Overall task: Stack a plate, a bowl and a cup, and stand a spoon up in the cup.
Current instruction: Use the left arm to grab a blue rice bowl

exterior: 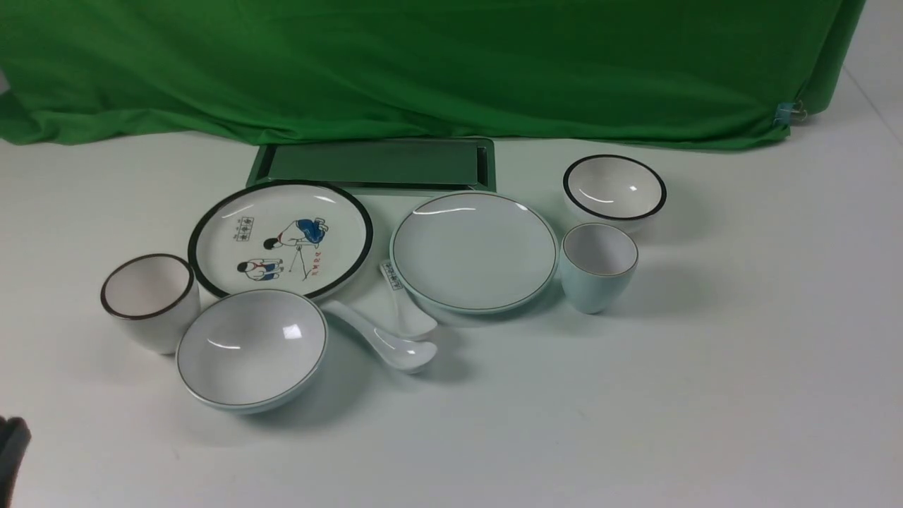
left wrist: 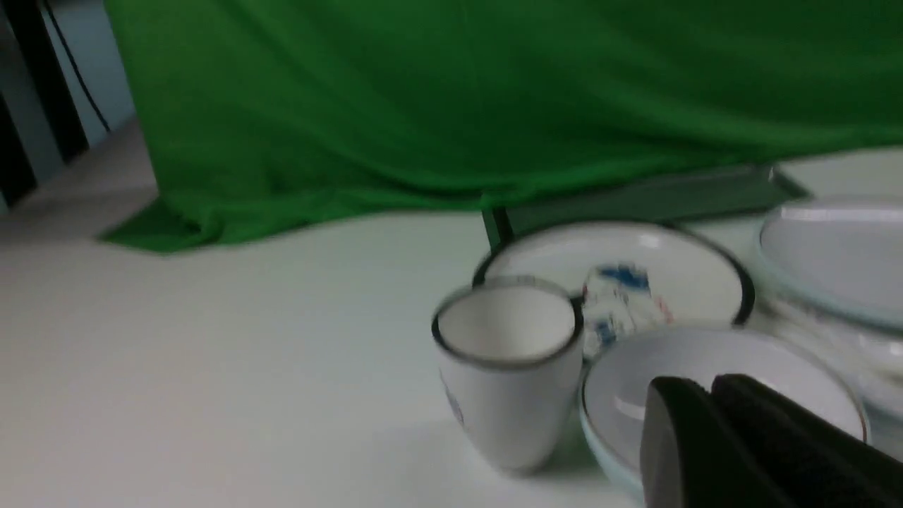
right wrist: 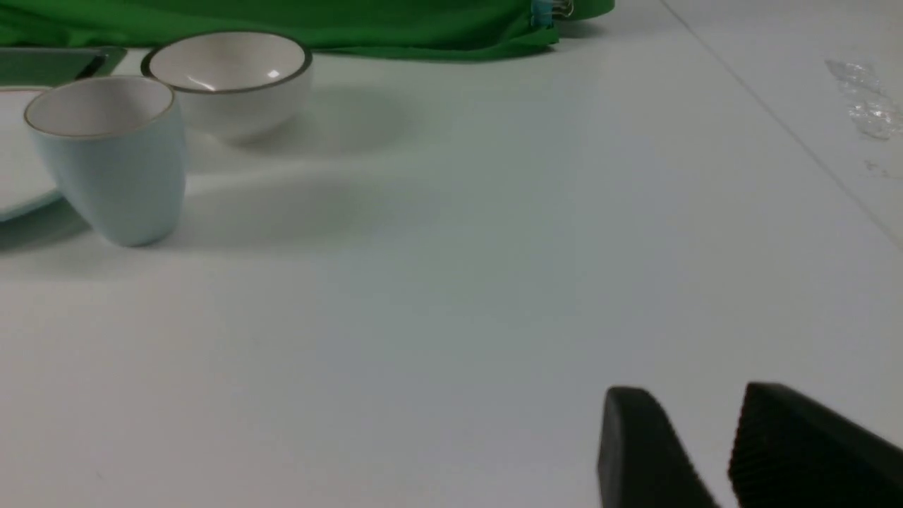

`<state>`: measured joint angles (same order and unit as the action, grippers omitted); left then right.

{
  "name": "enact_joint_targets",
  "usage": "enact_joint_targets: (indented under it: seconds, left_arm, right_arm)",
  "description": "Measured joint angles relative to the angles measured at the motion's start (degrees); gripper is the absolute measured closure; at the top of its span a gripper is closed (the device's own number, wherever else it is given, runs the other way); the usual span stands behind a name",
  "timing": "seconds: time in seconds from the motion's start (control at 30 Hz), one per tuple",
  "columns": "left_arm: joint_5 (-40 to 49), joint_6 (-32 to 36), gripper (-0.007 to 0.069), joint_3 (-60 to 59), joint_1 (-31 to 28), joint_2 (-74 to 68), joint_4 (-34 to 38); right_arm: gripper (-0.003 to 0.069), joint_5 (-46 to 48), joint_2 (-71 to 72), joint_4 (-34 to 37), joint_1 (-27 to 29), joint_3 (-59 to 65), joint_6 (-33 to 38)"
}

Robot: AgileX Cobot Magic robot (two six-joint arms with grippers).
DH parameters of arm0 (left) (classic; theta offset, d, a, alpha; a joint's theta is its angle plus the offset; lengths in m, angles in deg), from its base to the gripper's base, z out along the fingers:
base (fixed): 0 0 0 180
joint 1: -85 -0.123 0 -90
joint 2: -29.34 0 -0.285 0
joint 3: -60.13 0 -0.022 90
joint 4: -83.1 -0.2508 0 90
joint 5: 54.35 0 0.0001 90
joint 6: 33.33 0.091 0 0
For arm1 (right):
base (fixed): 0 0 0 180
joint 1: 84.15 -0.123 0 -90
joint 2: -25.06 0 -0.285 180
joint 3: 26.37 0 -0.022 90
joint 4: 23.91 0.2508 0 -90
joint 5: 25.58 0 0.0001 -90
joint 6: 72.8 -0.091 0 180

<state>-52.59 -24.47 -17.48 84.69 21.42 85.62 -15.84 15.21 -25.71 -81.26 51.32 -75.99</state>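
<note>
The pale blue-green plate [exterior: 474,250] lies mid-table. Just to its right stands the pale blue cup [exterior: 598,267] [right wrist: 113,159], upright and empty. The wide grey-blue bowl [exterior: 250,349] sits front left, and the plain white spoon [exterior: 384,343] lies right of it, scoop pointing right. My left gripper [left wrist: 705,384] is shut and holds nothing. It hovers near the bowl [left wrist: 635,374] and shows only as a dark edge [exterior: 10,451] at the front view's lower left. My right gripper [right wrist: 695,391] stands open over bare table, well away from the cup.
A white cartoon plate [exterior: 280,238] and a dark-rimmed white cup [exterior: 149,300] [left wrist: 508,367] stand on the left. A black-rimmed white bowl [exterior: 614,189] [right wrist: 229,81] sits behind the pale blue cup. A printed-handle spoon [exterior: 405,303] lies by the plate. Behind are a green tray [exterior: 374,164] and green cloth [exterior: 423,63].
</note>
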Motion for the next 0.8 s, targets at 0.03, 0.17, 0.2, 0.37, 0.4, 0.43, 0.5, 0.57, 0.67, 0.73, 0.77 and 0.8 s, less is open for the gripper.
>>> enact_joint_targets:
  seconds: [0.03, 0.17, 0.2, 0.37, 0.4, 0.43, 0.5, 0.57, 0.67, 0.73, 0.77, 0.8]
  left_arm:
    - [-2.7, 0.0, 0.0631, 0.0, 0.0, 0.0, -0.2]
    - [-15.2, 0.0, 0.0631, 0.0, 0.0, 0.0, -0.9]
    - [-19.4, 0.0, 0.0631, 0.0, 0.0, 0.0, -1.0]
    - [-32.2, -4.6, 0.0631, 0.0, 0.0, 0.0, -1.1]
    - [-35.5, -7.2, 0.0631, 0.0, 0.0, 0.0, -0.6]
    - [-36.7, -8.2, 0.0631, 0.0, 0.0, 0.0, -0.5]
    - [-42.2, -13.8, 0.0631, 0.0, 0.0, 0.0, 0.5]
    - [-42.5, -18.6, 0.0631, 2.0, 0.0, -1.1, 0.5]
    - [-34.5, -20.9, 0.0631, 9.8, 0.0, -5.9, -3.6]
    - [-28.5, -21.3, 0.0631, 15.4, 0.0, -9.7, -6.8]
    - [-23.5, -21.5, 0.0631, 20.0, 0.0, -13.9, -8.4]
    - [-21.6, -21.7, 0.0631, 22.3, 0.0, -15.9, -8.7]
  right_arm:
    - [0.0418, -1.1, 0.0, 0.0, 0.0, 0.0, -0.1]
    - [0.0418, -12.0, 0.0, 0.0, 0.0, 0.0, -0.1]
    - [0.0418, -16.2, 0.0, 0.0, 0.0, 0.0, -0.6]
    - [0.0418, -31.8, 0.0, -0.1, 0.0, 0.0, -9.5]
    - [0.0418, -35.0, -0.1, -0.1, 0.0, 0.0, -10.8]
    - [0.0418, -35.0, -0.1, -0.1, 0.0, 0.0, -11.0]
    - [0.0424, -38.9, -0.7, -0.1, 0.0, 0.0, -12.4]
    - [0.0457, -41.2, -2.0, -0.3, 0.0, -0.3, -12.6]
    - [0.0563, -38.2, -5.6, -0.3, 0.0, -4.8, -9.3]
    - [0.0617, -35.1, -8.8, -0.3, 0.0, -9.1, -6.0]
    - [0.0636, -30.9, -12.4, -0.3, 0.0, -13.0, -2.6]
    - [0.0641, -29.4, -14.1, -0.3, 0.0, -15.1, -0.5]
